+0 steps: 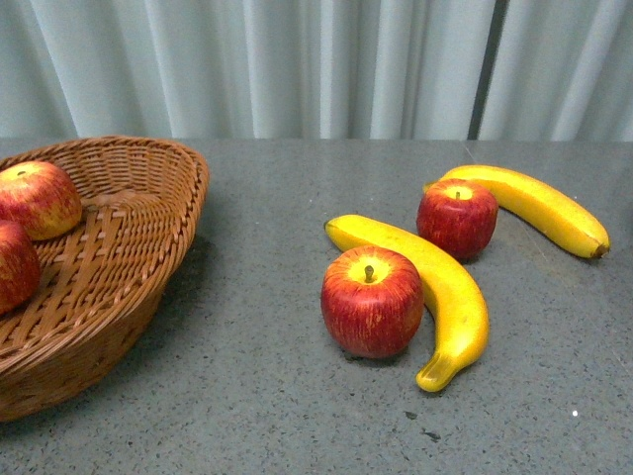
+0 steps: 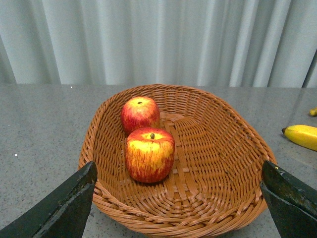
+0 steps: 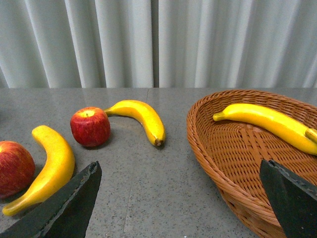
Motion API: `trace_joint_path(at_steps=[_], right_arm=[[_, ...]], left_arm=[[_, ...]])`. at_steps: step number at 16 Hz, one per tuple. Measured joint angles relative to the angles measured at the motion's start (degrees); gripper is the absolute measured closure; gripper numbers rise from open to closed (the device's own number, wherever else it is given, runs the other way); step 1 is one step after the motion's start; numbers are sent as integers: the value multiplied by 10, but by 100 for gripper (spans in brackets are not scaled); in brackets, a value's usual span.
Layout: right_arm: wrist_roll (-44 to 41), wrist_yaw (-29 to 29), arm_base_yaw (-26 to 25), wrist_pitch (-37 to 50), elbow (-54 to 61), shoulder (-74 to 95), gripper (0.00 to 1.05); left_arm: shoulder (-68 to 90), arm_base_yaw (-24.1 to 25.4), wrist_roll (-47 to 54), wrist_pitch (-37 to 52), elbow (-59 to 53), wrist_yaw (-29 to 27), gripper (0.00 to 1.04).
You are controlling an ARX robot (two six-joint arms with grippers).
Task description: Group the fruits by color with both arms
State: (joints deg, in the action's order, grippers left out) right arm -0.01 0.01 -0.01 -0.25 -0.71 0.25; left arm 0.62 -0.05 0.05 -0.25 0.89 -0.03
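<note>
So, I'd call this roughly halfway. Two reds are already in the apple basket (image 1: 168, 228) on the robot's left: the back apple (image 2: 140, 113) and the front apple (image 2: 149, 154) sit close together on the weave. On the other side there's a banana basket (image 3: 198, 129) with one sorted banana (image 3: 270, 124) lying in it. There's maybe the end of a second one at the frame edge, hard to say. Four pieces are left out on the grey desk (image 1: 267, 396). The near apple (image 1: 372, 301) is right up against the near banana (image 1: 435, 277), and the far apple (image 1: 457, 218) sits between that banana and the far banana (image 1: 539, 205). My guess is that's two more trips per arm. The left tool (image 2: 178, 166) hangs in front of the apple basket with its fingers spread wide and nothing between them. The right tool (image 3: 179, 166) is the same, spread and empty, facing the gap between the loose fruit and the banana basket. Neither arm shows in the front view. As for brands or labels, I can't find any: no stickers on the fruit, nothing printed on the baskets or desk, and only a plain pale curtain (image 1: 297, 59) behind.
</note>
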Motion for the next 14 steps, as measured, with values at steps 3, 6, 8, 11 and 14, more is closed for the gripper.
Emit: trace_joint_path(at_steps=[3,6,8,11,14], right_arm=[[0,0,0,0,0,0,7],[0,0,0,0,0,0,7],[0,1,0,0,0,0,7],[0,0,0,-1,0,0,7],[0,0,0,0,0,0,7]], left_arm=[[0,0,0,0,0,0,7],[0,0,0,0,0,0,7],[51,-50,-35,-107,38,-108,7],[167,-122,-61,-126,114,-290,7],[359,-113,-6,99,199,-201,7]])
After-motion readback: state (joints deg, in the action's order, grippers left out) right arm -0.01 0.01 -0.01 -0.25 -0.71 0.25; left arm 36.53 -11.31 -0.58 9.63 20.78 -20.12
